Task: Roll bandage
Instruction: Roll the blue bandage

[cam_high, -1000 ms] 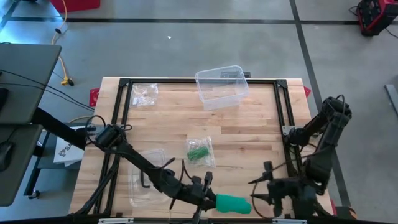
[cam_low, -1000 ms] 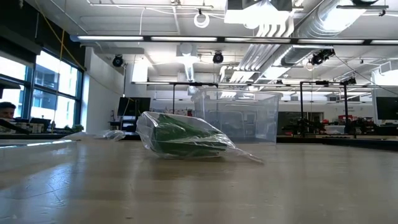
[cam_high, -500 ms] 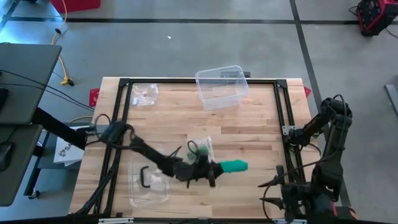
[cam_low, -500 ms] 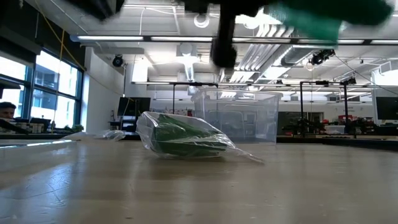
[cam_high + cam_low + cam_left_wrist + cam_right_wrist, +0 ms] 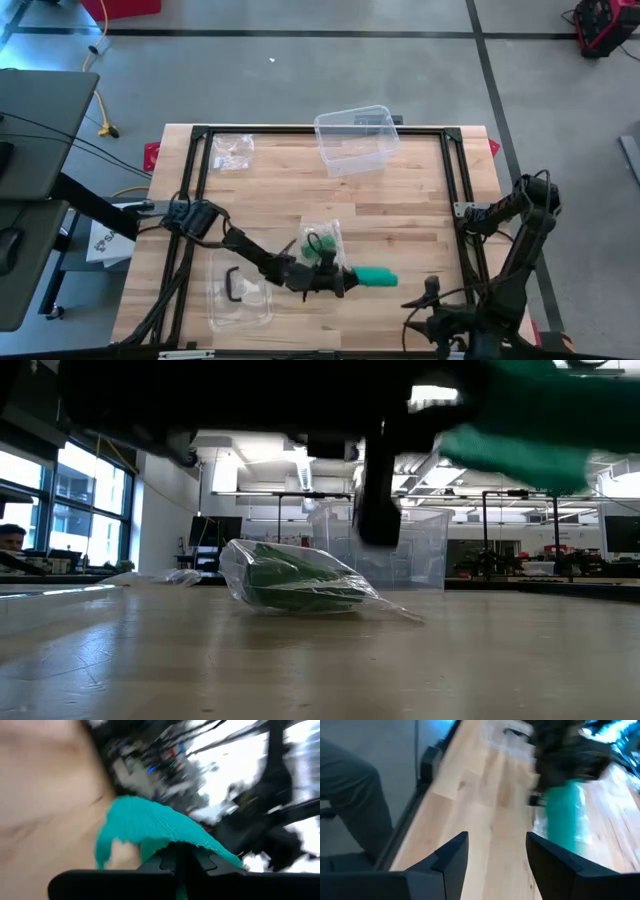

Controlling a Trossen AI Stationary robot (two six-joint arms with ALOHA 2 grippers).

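Clamping green bandage roll (image 5: 376, 277), left pincer (image 5: 345, 281), roll's long axis lying level, pointing toward right arm.

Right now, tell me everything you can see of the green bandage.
The green bandage is a teal-green roll of ribbed, crinkly fabric, lying roughly level and lengthwise away from the left gripper, whose jaws are shut on one end of it. It is held well above the wooden table, near the front edge and beside the clear bag of green items. In the left wrist view its loose edge fans out raggedly. It does not touch the wood.
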